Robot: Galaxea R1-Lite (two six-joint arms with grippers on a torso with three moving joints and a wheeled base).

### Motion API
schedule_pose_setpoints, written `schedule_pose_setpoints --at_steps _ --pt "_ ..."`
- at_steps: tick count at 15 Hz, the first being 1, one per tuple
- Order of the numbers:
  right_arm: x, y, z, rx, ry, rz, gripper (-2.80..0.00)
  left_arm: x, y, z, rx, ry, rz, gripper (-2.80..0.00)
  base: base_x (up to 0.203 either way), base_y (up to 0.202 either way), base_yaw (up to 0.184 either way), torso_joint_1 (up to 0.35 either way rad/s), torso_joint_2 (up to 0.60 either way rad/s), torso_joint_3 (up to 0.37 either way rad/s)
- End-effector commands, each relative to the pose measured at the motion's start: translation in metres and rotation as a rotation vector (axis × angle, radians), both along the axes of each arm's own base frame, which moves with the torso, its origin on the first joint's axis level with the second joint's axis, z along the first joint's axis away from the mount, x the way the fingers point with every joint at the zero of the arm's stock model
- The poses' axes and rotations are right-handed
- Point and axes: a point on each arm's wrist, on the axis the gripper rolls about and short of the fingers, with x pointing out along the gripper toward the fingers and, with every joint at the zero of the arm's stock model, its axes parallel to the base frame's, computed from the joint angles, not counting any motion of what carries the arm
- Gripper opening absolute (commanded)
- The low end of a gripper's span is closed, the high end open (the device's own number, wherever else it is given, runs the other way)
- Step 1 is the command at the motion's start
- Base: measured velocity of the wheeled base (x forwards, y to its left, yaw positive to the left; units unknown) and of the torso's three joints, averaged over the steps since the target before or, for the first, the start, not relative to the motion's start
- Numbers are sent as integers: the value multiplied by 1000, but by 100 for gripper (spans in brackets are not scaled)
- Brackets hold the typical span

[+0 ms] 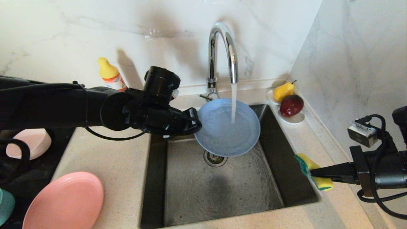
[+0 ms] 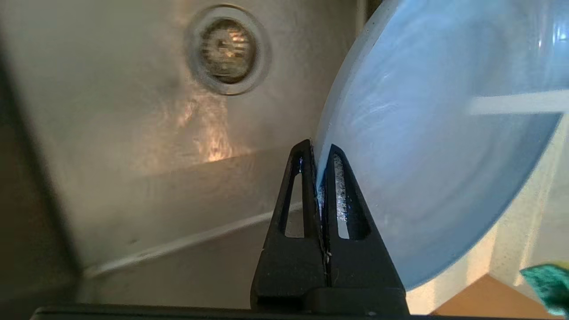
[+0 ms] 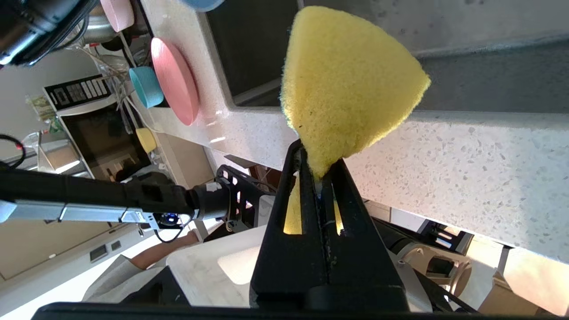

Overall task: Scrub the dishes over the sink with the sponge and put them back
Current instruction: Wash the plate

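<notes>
The left end effector [image 1: 194, 122] pinches the rim of the grey-blue plate [image 1: 227, 127], holding it tilted over the sink [image 1: 222, 187] as water from the faucet [image 1: 222, 54] runs onto its face. At the sink's right edge, the right end effector [image 1: 313, 172] is clamped on the sponge [image 1: 314, 171] above the desk [image 1: 114, 165]. A salmon-pink plate [image 1: 65, 202], a pale pink bowl [image 1: 28, 143] and a teal bowl [image 1: 5, 205] sit at the desk's left side.
</notes>
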Motion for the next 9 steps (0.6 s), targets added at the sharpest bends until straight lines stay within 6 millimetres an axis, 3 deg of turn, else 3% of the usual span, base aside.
schedule_pose_setpoints --at_steps 1,6,9 --pt "-4 0 2 5 -10 1 -280 5 -21 -16 9 31 -33 -280 0 0 0 0 0 0" --pt "-5 -1 2 5 -9 1 -280 7 -43 -29 -32 86 -37 -280 0 0 0 0 0 0" --pt "-4 0 -4 3 6 2 -280 7 -41 -36 9 96 18 -280 0 0 0 0 0 0"
